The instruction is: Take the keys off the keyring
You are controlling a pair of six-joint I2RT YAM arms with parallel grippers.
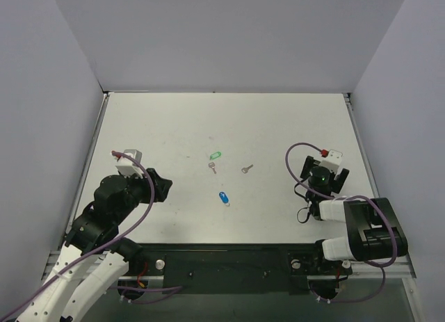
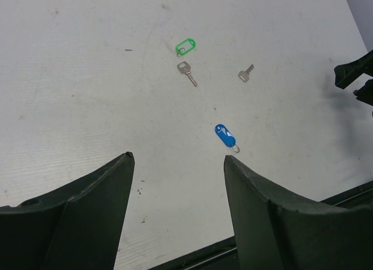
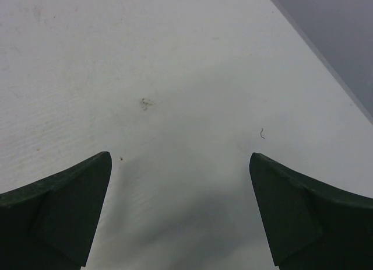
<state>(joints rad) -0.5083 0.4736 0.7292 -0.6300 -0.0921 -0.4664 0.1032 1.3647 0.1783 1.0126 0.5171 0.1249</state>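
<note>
The blue keyring lies flat on the tabletop, just ahead of the left hand and a little right of its centre line. That hand is spread wide and holds nothing. In its wrist view the tag's long axis runs diagonally from upper left to lower right. The thin metal ring sits at the lower-right end, the end closest to the hand. The silver key lies well apart from the keyring, farther out and to the right, and nothing links it to the ring, so the two look already separated. The green tag and its own key lie farther out again, to the left of the loose key. The right hand is fully open and empty, and its wrist view shows only bare tabletop, with neither tag nor key in it. From above, the left hand is plainly the nearer to the blue keyring. The right arm sits off to the far side, with the loose key lying roughly between the two arms. If the ring needs handling again, I judge a short forward reach by the left hand, turned to meet that diagonal, to be the natural approach.
</note>
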